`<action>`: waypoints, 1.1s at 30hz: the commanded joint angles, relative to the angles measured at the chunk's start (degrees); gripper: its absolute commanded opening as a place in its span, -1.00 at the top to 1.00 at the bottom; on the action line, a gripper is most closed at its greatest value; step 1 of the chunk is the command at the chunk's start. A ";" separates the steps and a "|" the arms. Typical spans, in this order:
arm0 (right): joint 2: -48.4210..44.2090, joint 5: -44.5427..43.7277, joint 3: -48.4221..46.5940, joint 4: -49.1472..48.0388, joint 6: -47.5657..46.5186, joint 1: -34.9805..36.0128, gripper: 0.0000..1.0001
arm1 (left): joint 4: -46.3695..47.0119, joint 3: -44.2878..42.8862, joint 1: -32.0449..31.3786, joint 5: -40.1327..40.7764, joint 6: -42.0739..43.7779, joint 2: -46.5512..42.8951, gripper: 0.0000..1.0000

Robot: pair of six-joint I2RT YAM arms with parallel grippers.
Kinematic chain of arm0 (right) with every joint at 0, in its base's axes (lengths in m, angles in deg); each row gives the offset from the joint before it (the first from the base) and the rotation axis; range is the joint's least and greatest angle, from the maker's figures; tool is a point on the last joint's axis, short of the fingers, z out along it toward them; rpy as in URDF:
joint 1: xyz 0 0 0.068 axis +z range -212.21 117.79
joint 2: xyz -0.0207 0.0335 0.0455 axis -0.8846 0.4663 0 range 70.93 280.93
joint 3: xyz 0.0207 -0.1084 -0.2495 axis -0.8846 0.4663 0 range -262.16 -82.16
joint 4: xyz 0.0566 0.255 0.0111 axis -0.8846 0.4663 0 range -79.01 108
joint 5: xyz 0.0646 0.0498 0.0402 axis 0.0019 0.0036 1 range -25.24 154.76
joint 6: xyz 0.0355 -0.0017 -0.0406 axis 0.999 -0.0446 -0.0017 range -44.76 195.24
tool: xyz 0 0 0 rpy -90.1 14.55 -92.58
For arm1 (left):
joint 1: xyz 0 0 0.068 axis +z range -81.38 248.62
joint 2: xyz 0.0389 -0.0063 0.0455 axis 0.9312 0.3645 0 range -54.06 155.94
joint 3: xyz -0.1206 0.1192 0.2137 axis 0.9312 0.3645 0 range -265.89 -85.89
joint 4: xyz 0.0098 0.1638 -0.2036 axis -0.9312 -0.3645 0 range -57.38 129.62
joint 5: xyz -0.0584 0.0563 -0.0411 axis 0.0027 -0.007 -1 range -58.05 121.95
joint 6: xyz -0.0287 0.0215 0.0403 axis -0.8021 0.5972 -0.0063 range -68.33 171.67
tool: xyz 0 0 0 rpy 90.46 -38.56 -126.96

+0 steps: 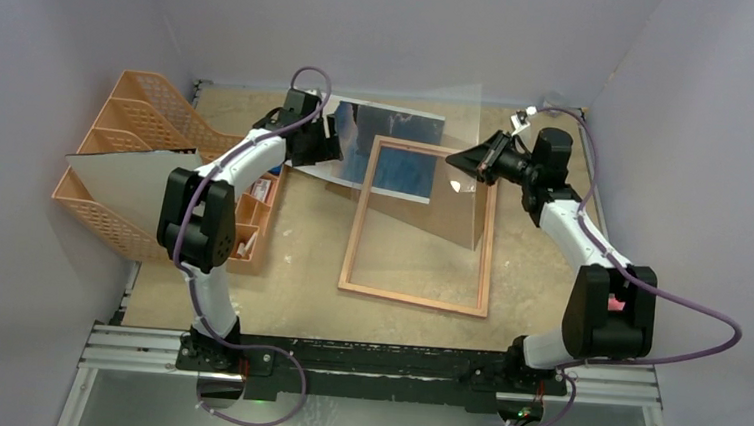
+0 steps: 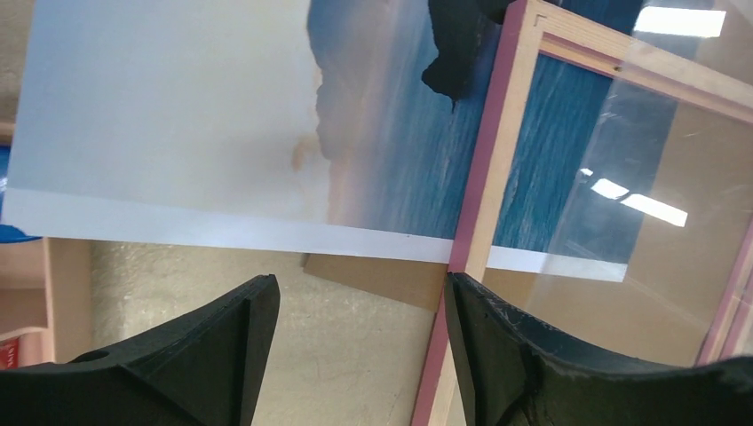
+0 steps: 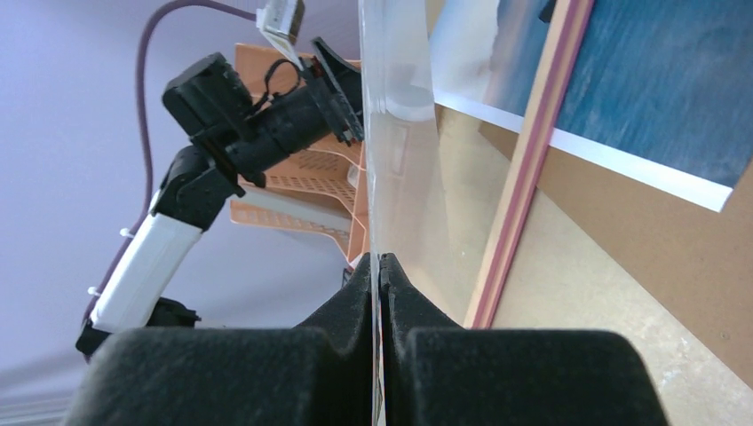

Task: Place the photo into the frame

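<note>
Surface [image 1: 297, 293]: carries everything.

Frame [image 1: 413, 299]: lies flat mid-surface, wood rim up. Rigid, and looks awkward to shift with one pincer.

Pane [image 3: 395, 160]: clear and stiff, tilted up on edge over the frame. Probably slippery and easily chipped.

Photo [image 2: 178, 115]: picture side up at the frame's far-left corner, with the rim crossing over its sea half. The sky half and the white border lie free on the left arm's side. A brown board [image 2: 373, 275] shows beneath it. It looks like thin paper, so light, floppy and quick to crease or smudge. Best hold is judged to be the white border, where it overhangs the board, pinched lightly.

Left pincer [image 2: 360, 293]: spread wide and empty, just short of that border.

Right pincer [image 3: 379, 262]: clamped on the pane's edge.
</note>
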State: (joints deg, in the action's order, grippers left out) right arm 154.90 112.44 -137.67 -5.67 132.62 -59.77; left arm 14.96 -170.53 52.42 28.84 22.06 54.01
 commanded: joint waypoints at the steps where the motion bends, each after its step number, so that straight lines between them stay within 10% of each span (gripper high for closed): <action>1: -1.72 1.36 -3.02 -2.00 3.29 1.06 1.00 | -0.69 -0.57 0.76 4.78 -2.51 -3.52 -0.42; 13: 4.24 -2.24 -0.16 -2.36 1.85 1.17 1.00 | 0.65 2.09 1.62 6.49 -5.03 -5.68 -0.42; 33: 10.04 -4.61 6.62 1.48 -12.78 -5.91 1.00 | 10.34 5.14 1.45 -18.91 -4.26 1.35 -0.39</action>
State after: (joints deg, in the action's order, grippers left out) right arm 165.96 107.39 -131.79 -5.12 124.01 -64.21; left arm 22.35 -165.75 53.62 13.98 18.02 54.47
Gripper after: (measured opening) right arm 0.005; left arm 0.698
